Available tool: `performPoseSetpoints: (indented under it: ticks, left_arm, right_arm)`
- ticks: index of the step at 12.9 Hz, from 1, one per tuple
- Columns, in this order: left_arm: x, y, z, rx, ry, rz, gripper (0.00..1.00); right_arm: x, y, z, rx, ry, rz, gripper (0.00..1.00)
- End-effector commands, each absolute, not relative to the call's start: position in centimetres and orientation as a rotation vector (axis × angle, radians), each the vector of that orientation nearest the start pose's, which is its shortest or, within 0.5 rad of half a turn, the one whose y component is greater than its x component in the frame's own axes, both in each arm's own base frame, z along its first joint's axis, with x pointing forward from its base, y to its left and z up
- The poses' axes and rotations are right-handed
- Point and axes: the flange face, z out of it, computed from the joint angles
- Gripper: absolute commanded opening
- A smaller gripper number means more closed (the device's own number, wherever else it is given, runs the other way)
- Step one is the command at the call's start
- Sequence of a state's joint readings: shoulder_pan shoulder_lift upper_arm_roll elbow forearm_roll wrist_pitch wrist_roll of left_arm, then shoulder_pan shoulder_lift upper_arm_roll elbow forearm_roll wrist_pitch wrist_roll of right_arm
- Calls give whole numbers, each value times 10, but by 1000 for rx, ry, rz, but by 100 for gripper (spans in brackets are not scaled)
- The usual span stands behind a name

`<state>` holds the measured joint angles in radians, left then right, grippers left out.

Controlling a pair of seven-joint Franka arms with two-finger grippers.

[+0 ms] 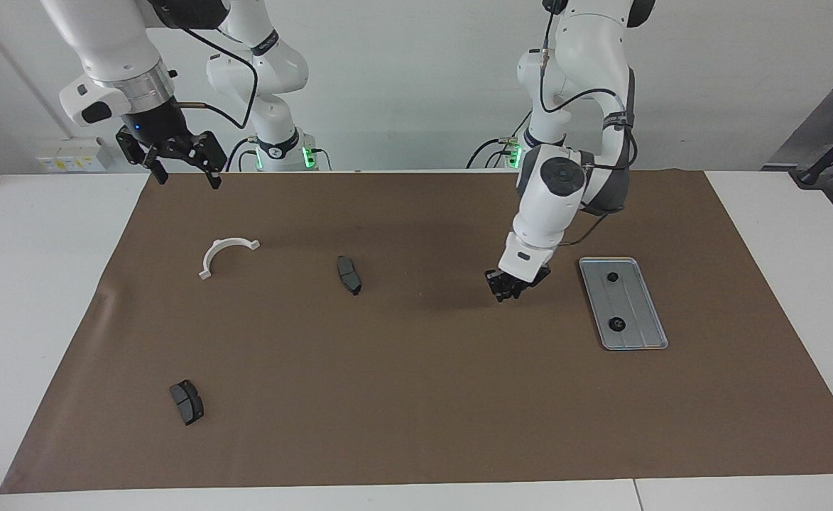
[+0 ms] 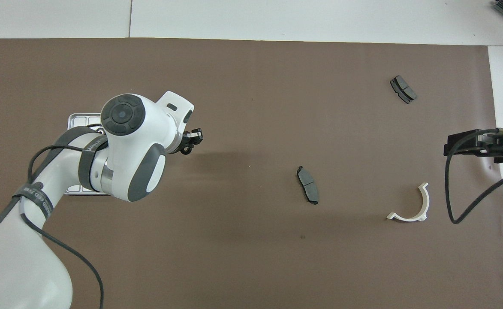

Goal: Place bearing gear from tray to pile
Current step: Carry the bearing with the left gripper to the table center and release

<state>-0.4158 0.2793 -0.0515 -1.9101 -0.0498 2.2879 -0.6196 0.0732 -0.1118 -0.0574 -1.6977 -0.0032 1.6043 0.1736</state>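
Left gripper (image 1: 508,292) raised over bare brown mat (image 1: 416,397), beside the tray (image 1: 643,339) on the side toward the right arm's end of the tabletop (image 1: 33,298). Jaws narrowed around a small black bearing gear (image 2: 186,149), visible at the fingertips in the overhead view; gear clear of the mat, shadow cast on the mat beneath.

Silver-grey ridged tray lying on the mat toward the left arm's end, lengthwise away from the robots. Two black gears in the tray: one gear (image 1: 611,277) at the end nearer to the robots, the other gear (image 1: 616,326) at the end farther from them, well apart. Tray largely covered by the left arm in the overhead view.

Right gripper (image 1: 182,165) waiting, raised over the mat's edge at the right arm's end, jaws spread wide, nothing between them.

Elsewhere on the mat: white half-ring (image 1: 226,255) under the right gripper's side; one dark grey brake pad (image 1: 349,275) near mid-mat; a second brake pad (image 1: 187,402) farther from the robots, toward the right arm's end. All three well apart.
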Motion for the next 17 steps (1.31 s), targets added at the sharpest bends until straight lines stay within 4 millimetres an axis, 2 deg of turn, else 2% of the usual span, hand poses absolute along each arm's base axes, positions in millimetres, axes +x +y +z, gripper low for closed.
performPoseSetpoints:
  ticks: [1, 7, 9, 10, 13, 14, 15, 17]
  left_arm:
    - [544, -314, 347, -3234, -348, -132, 30]
    - [531, -349, 341, -3262, -367, -179, 36]
    - [531, -349, 342, -3264, -363, -184, 73]
    - [532, -348, 342, -3263, -357, -183, 98]
    - [540, -336, 344, -3246, -364, -173, 100]
    - [550, -319, 343, -3229, -384, -153, 100]
    - [562, -292, 344, -3217, -355, -132, 100]
    - [587, -227, 352, -3199, -263, -95, 100]
  right_arm:
    - [515, 6, 631, -3099, 219, -15, 100]
    - [515, 6, 631, -3100, 217, -14, 100]
    - [515, 6, 631, -3099, 219, -15, 100]
    - [515, 6, 631, -3100, 217, -14, 100]
    - [515, 6, 630, -3100, 217, -12, 100]
    - [516, 6, 630, -3100, 219, -12, 100]
    - [515, 6, 631, -3099, 219, -14, 100]
    - [515, 6, 631, -3100, 217, -14, 100]
